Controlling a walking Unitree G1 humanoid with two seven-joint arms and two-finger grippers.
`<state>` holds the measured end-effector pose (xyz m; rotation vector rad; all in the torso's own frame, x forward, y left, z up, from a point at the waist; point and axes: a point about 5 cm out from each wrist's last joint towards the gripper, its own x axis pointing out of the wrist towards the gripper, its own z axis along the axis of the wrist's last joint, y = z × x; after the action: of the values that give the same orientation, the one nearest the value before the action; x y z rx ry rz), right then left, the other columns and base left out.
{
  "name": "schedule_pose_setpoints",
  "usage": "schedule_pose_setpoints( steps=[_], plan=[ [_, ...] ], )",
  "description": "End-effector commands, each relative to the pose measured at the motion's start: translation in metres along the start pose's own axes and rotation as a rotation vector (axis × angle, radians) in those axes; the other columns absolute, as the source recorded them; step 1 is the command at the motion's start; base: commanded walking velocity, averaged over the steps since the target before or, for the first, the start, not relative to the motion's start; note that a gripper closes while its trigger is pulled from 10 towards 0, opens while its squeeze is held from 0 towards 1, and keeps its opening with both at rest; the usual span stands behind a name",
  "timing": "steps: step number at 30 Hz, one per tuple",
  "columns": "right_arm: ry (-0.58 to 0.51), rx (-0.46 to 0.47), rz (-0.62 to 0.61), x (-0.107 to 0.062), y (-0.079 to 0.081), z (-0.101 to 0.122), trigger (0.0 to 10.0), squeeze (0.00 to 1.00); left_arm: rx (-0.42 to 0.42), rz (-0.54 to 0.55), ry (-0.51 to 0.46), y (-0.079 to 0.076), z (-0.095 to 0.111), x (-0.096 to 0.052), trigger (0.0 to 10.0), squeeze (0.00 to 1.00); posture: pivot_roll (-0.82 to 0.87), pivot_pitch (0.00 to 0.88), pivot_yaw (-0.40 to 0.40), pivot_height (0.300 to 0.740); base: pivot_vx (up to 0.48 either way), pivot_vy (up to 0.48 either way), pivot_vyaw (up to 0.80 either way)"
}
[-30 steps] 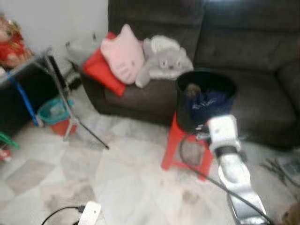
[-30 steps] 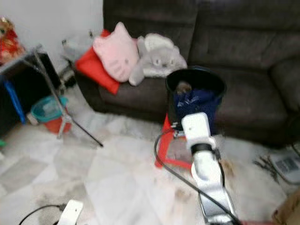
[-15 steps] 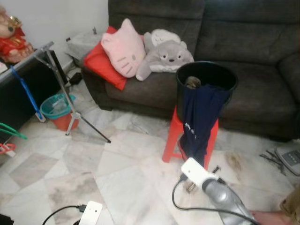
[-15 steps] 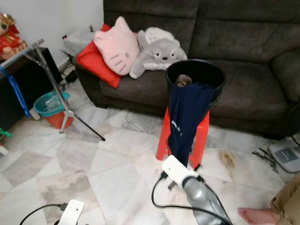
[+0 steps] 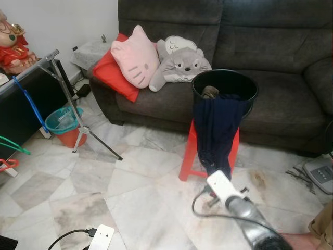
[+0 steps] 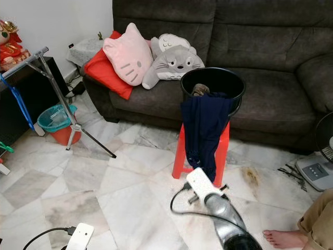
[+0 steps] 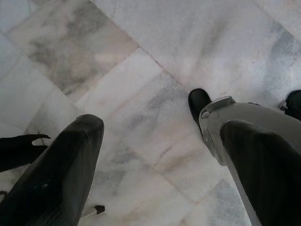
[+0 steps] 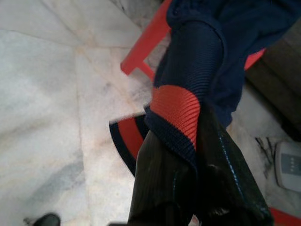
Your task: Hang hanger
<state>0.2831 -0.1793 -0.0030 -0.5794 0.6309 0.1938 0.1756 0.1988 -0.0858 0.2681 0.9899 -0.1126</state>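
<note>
Left eye view: right arm point(image 5: 244, 213) is low now, wrist just off the front edge of the red stool point(image 5: 188, 151). A sec ago it was up at the rim of the black bucket point(image 5: 248, 95). The navy garment point(image 5: 216, 130) now spills over the bucket's front rim and down past the stool seat, hem near the wrist. The hanger point(image 5: 13, 146), green, sits well apart by the far left edge of the floor, next to the black cabinet point(image 5: 26, 109). A small red item is near it.

Right eye view: same scene. A person's bare foot point(image 6: 281, 238) rests on the floor at the near right corner.

Left wrist view: left gripper point(image 7: 162, 125) hangs idle over marble floor point(image 7: 141, 56), fingers point(image 7: 61, 174) spread apart, empty.

Right wrist view: right gripper point(image 8: 188, 155) is clenched on the garment's navy fabric, red cuff band point(image 8: 176, 110) draped over the fingers point(image 8: 155, 188).

Meaning, imo: cloth is pulled out and in grip, but the hanger isn't in play yet. Hanging step not started, and the hanger is a walk away.
</note>
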Motion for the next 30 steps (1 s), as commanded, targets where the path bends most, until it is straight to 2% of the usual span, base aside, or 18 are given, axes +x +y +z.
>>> schedule_pose_setpoints(
  steps=[1,3,8,11,12,14,15,17,18,25,30],
  plan=[
    [0.041,0.009,0.001,0.002,0.004,-0.008,10.0,0.0,0.025,-0.001,0.016,0.002,-0.003,-0.001,10.0,0.0,0.0,0.0,0.05,0.74,0.0,0.0,0.0],
    [0.072,0.05,0.011,0.004,0.006,-0.012,10.0,0.0,0.025,0.0,0.016,0.002,-0.003,-0.001,10.0,0.0,0.0,0.0,0.053,0.74,0.0,0.0,0.0],
    [0.135,0.069,-0.043,0.004,0.005,-0.028,10.0,0.0,0.028,0.0,0.017,0.002,-0.003,-0.001,10.0,0.0,-0.01,0.0,0.055,0.74,0.0,0.0,0.0],
    [0.158,0.136,-0.07,0.002,0.005,-0.036,10.0,0.0,0.03,-0.002,0.017,0.002,-0.003,-0.001,10.0,0.0,0.0,0.0,0.052,0.74,0.0,0.0,0.0],
    [0.197,0.207,-0.088,0.0,0.008,-0.046,10.0,0.0,0.029,-0.003,0.017,0.002,-0.003,-0.001,10.0,0.0,0.0,0.0,0.051,0.74,0.0,0.0,0.0],
    [0.241,0.237,-0.092,-0.003,0.012,-0.056,10.0,0.0,0.028,-0.002,0.017,0.002,-0.003,-0.001,10.0,0.0,0.01,0.0,0.05,0.74,0.0,0.0,0.0],
    [0.241,0.237,-0.092,-0.003,0.012,-0.056,10.0,0.0,0.028,-0.002,0.017,0.002,-0.003,-0.001,10.0,0.0,0.01,0.0,0.05,0.74,0.0,0.0,0.0],
    [0.332,0.259,-0.091,-0.012,0.022,-0.08,10.0,0.0,0.025,-0.001,0.018,0.002,-0.004,-0.001,10.0,0.0,0.02,0.0,0.049,0.74,0.0,0.0,0.0],
    [0.343,0.261,-0.09,-0.013,0.023,-0.083,10.0,0.0,0.025,-0.001,0.019,0.002,-0.004,-0.001,10.0,0.0,0.02,0.0,0.049,0.74,0.0,0.0,0.0],
    [0.394,0.268,-0.075,-0.022,0.035,-0.101,10.0,0.0,0.03,0.001,0.026,0.002,-0.005,-0.001,10.0,0.0,0.02,0.0,0.05,0.74,0.0,0.0,0.0],
    [0.372,0.278,-0.084,-0.022,0.034,-0.101,10.0,0.0,0.038,-0.001,0.03,0.002,-0.006,-0.001,10.0,0.0,0.01,0.0,0.053,0.74,0.0,0.0,0.0]
  ],
)
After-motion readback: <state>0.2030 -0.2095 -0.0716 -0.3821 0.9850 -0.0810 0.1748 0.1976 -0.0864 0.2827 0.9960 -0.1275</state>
